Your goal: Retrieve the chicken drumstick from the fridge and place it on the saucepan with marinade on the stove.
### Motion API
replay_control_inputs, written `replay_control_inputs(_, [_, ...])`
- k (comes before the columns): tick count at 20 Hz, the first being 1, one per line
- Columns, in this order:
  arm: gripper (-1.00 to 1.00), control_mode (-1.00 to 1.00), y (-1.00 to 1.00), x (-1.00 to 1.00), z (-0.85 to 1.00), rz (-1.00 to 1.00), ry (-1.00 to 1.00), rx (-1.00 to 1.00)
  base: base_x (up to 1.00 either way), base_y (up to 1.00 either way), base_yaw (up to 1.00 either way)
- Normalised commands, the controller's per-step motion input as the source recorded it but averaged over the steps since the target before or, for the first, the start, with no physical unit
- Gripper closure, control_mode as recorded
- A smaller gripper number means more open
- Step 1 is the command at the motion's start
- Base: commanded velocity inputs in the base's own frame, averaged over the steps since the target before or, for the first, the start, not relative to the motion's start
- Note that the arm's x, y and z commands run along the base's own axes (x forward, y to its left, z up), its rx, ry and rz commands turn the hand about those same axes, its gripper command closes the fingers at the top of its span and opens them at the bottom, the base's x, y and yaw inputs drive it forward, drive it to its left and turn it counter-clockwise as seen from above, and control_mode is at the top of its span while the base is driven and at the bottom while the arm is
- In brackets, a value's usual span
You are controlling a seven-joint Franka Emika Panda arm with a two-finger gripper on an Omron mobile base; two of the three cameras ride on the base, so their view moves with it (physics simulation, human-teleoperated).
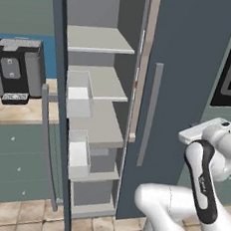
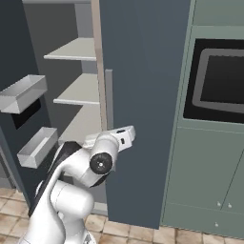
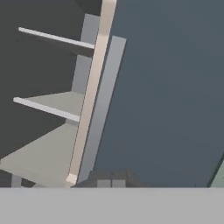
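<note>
While the fridge (image 1: 192,70) stands with its left door swung wide and its right door shut, the task is judged to be at an early stage: access to the interior is gained, but nothing is retrieved. The pale grey shelves (image 1: 102,40) exposed in the left base view appear bare, and the clear door bins (image 1: 79,94) on the open door hold nothing that can be identified. The chicken drumstick cannot be located on any shelf or in any bin from these angles; whether it sits behind the shut right door or deeper inside cannot be told. All that follows is judged outstanding: finding the drumstick, grasping it, carrying it to the stove and setting it on the saucepan.

The white arm is folded low in front of the shut right door, its hand well back from the long vertical bar handle (image 1: 150,113) of that door. In the hand view, the handle (image 3: 103,105) runs up the middle with the edge of the door beside it, and shelves lie to its left.

The gripper (image 3: 110,180) shows its two dark tips pressed together at the bottom of the hand view, pinching nothing. It stands well back from the shut door and its handle, in free space.
</note>
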Motion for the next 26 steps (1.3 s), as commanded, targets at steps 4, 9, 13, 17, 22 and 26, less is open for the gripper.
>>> replay_control_inputs(4, [1.0, -1.0, 0.0, -0.13, 0.01, 0.09, -0.17, 0.0, 0.0, 0.0, 0.0])
replay_control_inputs(9, [1.0, -1.0, 0.28, 0.11, 0.0, -0.01, -0.03, 0.0, 0.0, 0.0, 0.0])
replay_control_inputs(13, [1.0, -1.0, 0.22, 0.31, 0.0, -0.04, 0.0, 0.0, 0.0, 0.0, 0.0])
replay_control_inputs(17, [1.0, -1.0, 0.28, 0.18, 0.0, -0.01, 0.03, 0.0, 0.0, 0.0, 0.0])
replay_control_inputs(22, [1.0, -1.0, 0.4, 0.1, 0.0, 0.0, 0.07, -0.01, 0.0, 0.0, 0.0])
replay_control_inputs(26, [-1.0, -1.0, 0.41, 0.03, 0.0, 0.0, 0.09, -0.03, 0.0, 0.0, 0.0])
